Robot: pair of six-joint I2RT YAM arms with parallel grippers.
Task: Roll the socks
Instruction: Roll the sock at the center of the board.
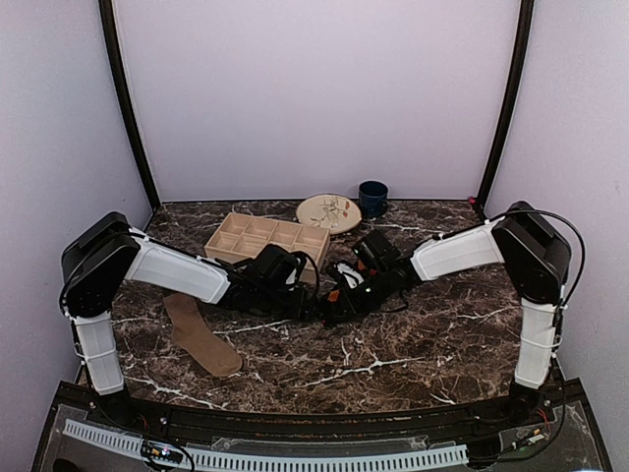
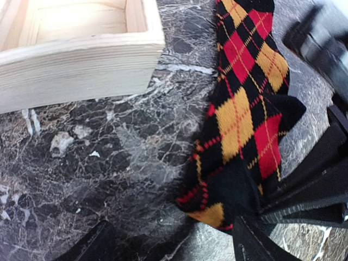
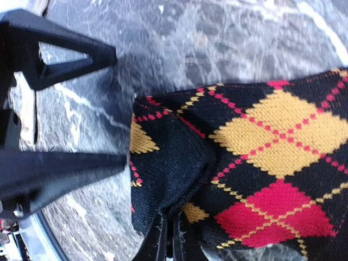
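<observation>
The black sock with red and orange argyle diamonds lies on the marble table, one end folded over. In the right wrist view my right gripper is shut on the black folded edge of this sock. My left gripper stands open just beside the sock's near end, one finger on bare marble, the other at the sock's edge, with nothing between them. The plain tan-brown sock lies flat at the front left, apart from both grippers. In the top view the two grippers meet mid-table and hide most of the argyle sock.
A pale wooden compartment tray stands just behind the left arm, its corner close to the argyle sock. A patterned plate and a dark blue cup sit at the back edge.
</observation>
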